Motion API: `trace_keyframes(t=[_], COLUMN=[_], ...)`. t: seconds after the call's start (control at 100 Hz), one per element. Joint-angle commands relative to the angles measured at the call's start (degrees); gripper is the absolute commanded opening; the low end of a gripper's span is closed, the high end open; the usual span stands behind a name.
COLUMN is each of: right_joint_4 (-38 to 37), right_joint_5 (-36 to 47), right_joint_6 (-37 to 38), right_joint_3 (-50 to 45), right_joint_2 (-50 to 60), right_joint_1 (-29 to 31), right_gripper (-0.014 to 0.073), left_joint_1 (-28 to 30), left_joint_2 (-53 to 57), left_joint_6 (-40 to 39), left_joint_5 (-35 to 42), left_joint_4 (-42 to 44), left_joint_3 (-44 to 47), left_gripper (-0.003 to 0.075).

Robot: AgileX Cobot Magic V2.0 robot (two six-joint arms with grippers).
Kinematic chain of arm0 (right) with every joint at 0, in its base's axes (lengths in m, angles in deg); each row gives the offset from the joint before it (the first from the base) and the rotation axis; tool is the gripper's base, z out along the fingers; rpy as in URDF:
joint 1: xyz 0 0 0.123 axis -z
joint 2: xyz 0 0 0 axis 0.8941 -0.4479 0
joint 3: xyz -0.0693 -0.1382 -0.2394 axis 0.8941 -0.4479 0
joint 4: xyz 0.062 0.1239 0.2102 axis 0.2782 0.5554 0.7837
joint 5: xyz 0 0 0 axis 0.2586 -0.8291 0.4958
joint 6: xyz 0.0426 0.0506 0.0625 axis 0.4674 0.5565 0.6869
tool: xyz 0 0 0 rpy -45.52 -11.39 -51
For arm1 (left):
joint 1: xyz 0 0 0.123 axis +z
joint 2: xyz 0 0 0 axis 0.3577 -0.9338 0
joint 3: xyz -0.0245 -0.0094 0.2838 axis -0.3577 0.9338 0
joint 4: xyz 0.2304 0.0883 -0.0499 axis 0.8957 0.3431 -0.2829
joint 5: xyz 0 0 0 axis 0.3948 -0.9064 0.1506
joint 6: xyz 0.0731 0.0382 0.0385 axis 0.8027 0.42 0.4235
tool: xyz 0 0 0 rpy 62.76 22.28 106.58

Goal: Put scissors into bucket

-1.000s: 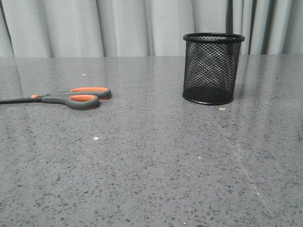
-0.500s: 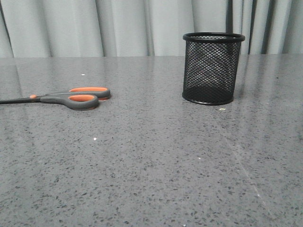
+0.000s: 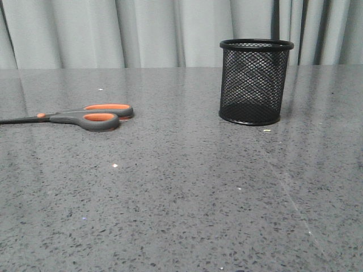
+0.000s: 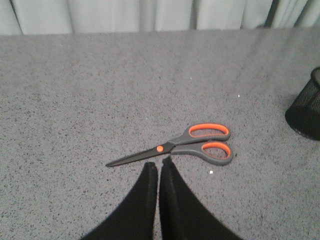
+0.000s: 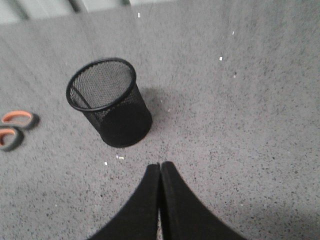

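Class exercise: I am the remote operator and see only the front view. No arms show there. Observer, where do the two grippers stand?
Observer: The left gripper hangs shut just short of the long grey scissors with orange-lined loops.
Operator: And the right one?
Observer: The right gripper is shut too, near the small black wire-mesh bucket.
Operator: Anything inside the bucket?
Observer: From above, it looks empty.

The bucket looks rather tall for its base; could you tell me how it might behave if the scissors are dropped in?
The bucket is open wire mesh, so probably light and easily nudged. The scissors look longer than it is tall, so they might lean on the rim and tip it.
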Motion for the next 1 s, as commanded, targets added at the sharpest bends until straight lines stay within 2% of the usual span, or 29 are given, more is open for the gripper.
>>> trace_keyframes(t=[0.0,0.13,0.19,0.26,0.39,0.44,0.48,0.8,0.99], right_joint_4=[0.0,0.0,0.0,0.0,0.2,0.3,0.3,0.3,0.3], right_joint_5=[-0.6,-6.6,-8.7,-10.4,-12.4,-12.5,-12.5,-12.5,-12.5], right_joint_6=[-2.8,-4.2,-4.3,-5.0,-5.7,-6.3,-6.5,-7.6,-7.6], right_joint_3=[4.7,8.6,10.2,11.5,13.2,13.4,13.4,13.4,13.4], right_joint_2=[-3.6,-8.5,-10.5,-12.3,-14.3,-14.7,-14.7,-14.7,-14.7], right_joint_1=[0.3,0.3,0.3,0.3,0.3,0.3,0.3,0.2,0.1], right_gripper=[-0.0044,-0.0032,0.0012,0.0103,0.0321,0.0371,0.0379,0.0372,0.0372], left_joint_1=[0.0,0.0,0.0,0.0,0.0,0.0,0.0,-0.4,-4.3], left_joint_2=[-4.0,-9.3,-11.3,-13.4,-16.7,-18.1,-19.0,-30.9,-38.4], left_joint_6=[3.0,5.9,7.3,9.6,15.1,17.0,18.6,27.7,38.1], left_joint_5=[-0.8,-5.6,-7.7,-10.0,-13.5,-15.4,-16.7,-26.0,-27.4], left_joint_4=[-0.9,-0.9,-1.0,-1.2,-2.5,-3.9,-5.0,-6.9,-2.3], left_joint_3=[-4.3,-7.1,-8.6,-10.2,-12.8,-14.0,-14.8,-23.9,-29.0], left_gripper=[-0.0018,-0.0006,0.0022,0.0093,0.0302,0.0377,0.0401,0.0376,0.0377])
